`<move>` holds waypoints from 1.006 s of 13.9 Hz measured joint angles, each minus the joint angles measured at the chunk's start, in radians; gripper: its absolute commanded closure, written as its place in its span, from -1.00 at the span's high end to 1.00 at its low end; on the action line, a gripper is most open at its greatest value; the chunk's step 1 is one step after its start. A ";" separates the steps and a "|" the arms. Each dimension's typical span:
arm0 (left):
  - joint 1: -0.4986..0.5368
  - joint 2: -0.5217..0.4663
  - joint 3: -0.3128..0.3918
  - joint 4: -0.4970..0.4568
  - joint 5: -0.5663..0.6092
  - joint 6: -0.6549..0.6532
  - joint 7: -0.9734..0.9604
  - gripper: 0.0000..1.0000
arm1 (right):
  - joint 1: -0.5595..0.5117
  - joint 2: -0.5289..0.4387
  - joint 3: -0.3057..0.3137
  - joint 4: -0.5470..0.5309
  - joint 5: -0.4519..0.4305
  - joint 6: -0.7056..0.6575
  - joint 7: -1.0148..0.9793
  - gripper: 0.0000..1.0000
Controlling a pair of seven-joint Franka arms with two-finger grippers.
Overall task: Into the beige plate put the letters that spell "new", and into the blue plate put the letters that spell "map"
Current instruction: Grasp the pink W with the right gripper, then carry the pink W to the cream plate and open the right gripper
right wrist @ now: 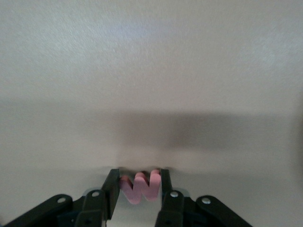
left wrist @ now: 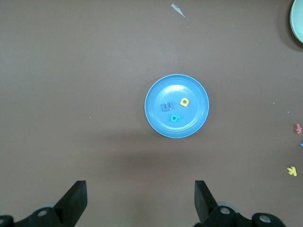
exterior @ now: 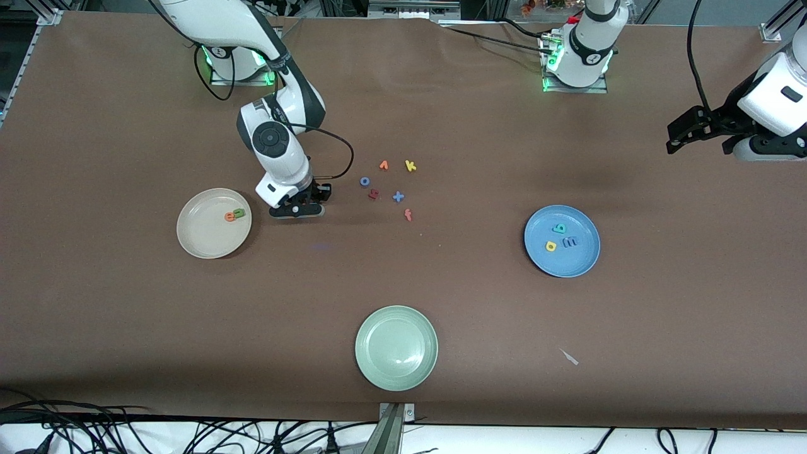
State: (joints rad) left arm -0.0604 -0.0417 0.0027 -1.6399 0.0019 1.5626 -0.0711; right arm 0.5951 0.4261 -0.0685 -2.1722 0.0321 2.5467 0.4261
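My right gripper (exterior: 299,208) is down at the table between the beige plate (exterior: 205,239) and the loose letters. It is shut on the pink w (right wrist: 140,186), which stands pinched between its fingers (right wrist: 112,187). An orange e (exterior: 230,216) and a green n (exterior: 238,213) lie in the beige plate. The blue plate (exterior: 567,261) holds a teal p (exterior: 558,229), a yellow a (exterior: 551,246) and a blue m (exterior: 570,241). My left gripper (exterior: 678,135) waits open in the air at the left arm's end of the table. Its wrist view looks down on the blue plate (left wrist: 194,120).
Loose letters lie mid-table: an orange one (exterior: 383,165), a yellow k (exterior: 410,166), a blue o (exterior: 365,181), a dark-red one (exterior: 374,194), a blue x (exterior: 398,197) and a red one (exterior: 408,215). A pale green plate (exterior: 396,369) sits nearest the front camera. A white scrap (exterior: 570,357) lies beside it.
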 measured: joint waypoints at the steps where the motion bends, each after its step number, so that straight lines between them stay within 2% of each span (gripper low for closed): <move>1: 0.000 0.001 0.000 0.003 0.000 0.000 0.000 1.00 | 0.000 -0.005 -0.008 0.046 0.000 -0.084 -0.013 -0.43; 3: 0.000 0.004 0.000 0.007 0.000 0.000 0.000 1.00 | -0.001 -0.028 -0.054 0.126 0.000 -0.221 -0.090 -0.43; 5: 0.000 0.007 0.000 0.010 0.000 0.000 0.000 1.00 | -0.005 -0.060 -0.129 0.152 0.000 -0.285 -0.223 -0.43; 8: 0.000 0.009 0.000 0.011 0.000 0.000 0.000 1.00 | -0.012 -0.075 -0.237 0.149 0.000 -0.314 -0.409 -0.43; 11: 0.000 0.011 0.000 0.011 0.000 0.000 0.000 1.00 | -0.028 -0.062 -0.312 0.140 0.000 -0.318 -0.514 -0.36; 12: 0.000 0.011 0.000 0.011 0.000 0.000 0.000 1.00 | -0.047 -0.052 -0.319 0.138 0.000 -0.319 -0.525 -0.10; 13: 0.000 0.012 0.000 0.011 0.000 0.000 0.000 1.00 | -0.065 -0.039 -0.321 0.137 0.000 -0.319 -0.530 0.73; 14: 0.000 0.012 0.000 0.011 0.000 0.000 0.000 1.00 | -0.078 -0.026 -0.321 0.137 0.000 -0.319 -0.530 1.00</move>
State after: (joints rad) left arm -0.0604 -0.0293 0.0027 -1.6287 0.0019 1.5626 -0.0711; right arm 0.5168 0.4000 -0.3893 -2.0353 0.0322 2.2280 -0.1040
